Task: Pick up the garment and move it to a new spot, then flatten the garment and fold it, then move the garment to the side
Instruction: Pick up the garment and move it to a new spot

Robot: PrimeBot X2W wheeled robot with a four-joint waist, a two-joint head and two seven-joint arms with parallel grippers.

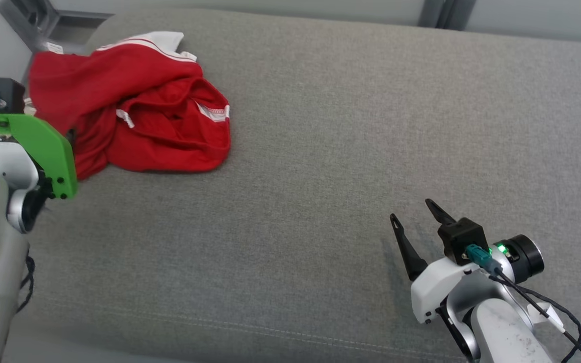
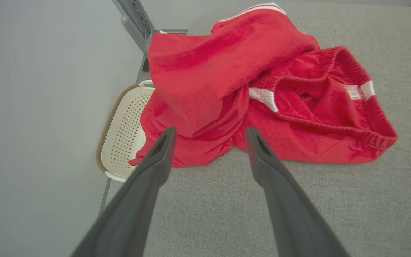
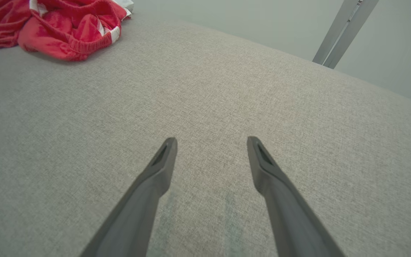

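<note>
- Most likely a robotics lab or test room – plain pale walls all around.
- A broad grey upholstered surface, with a stitched seam along its near edge.
- Bare metal frame struts against the wall.
- A cream perforated basket below the surface's edge – a crumpled red garment lies above it.

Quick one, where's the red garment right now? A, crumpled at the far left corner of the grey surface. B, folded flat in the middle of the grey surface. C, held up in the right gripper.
A: the red garment lies bunched at the far left corner of the grey surface. The open left gripper points at it, and the open right gripper is empty and well away from it.
</note>
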